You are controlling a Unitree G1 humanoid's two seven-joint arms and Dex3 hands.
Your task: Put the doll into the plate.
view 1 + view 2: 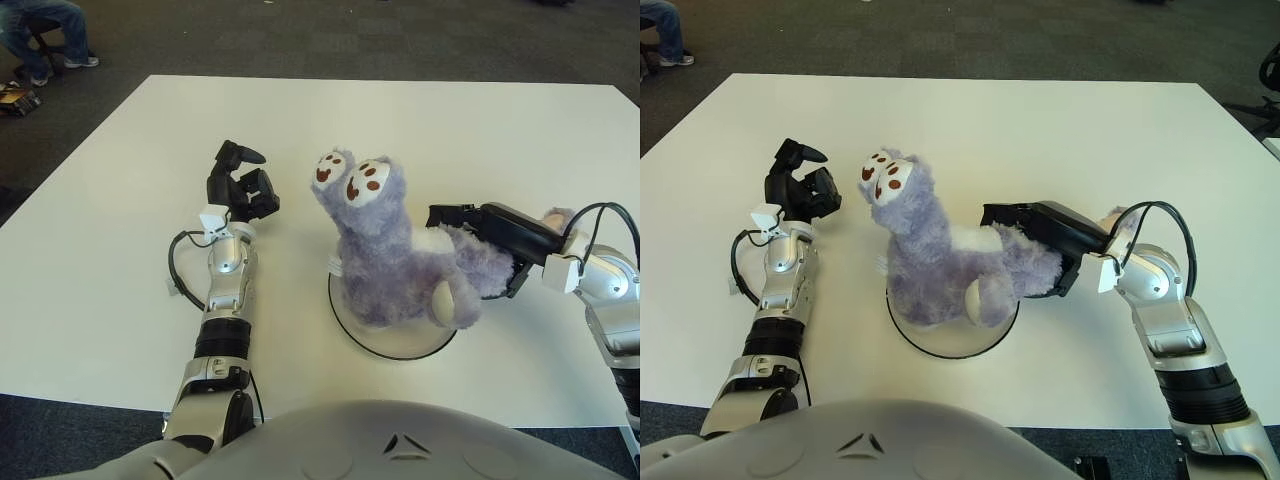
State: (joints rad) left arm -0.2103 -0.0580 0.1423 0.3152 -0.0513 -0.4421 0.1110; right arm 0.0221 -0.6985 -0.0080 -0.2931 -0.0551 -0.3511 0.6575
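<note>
A fluffy purple doll (pixel 385 250) with big white paw pads lies feet up on the round white plate (pixel 347 335), covering most of it and leaning over its right rim. My right hand (pixel 480 240) reaches in from the right. Its black fingers (pixel 500 222) lie over the doll's upper body and a lower finger is tucked under it, so the hand is shut on the doll. My left hand (pixel 240 185) shows to the left of the doll, apart from it, fingers relaxed and holding nothing.
The white table (pixel 500 130) stretches wide behind the plate, and its front edge runs close below the plate. A black cable (pixel 180 265) loops beside my left wrist. A seated person (pixel 40 30) is on the dark floor at the far left.
</note>
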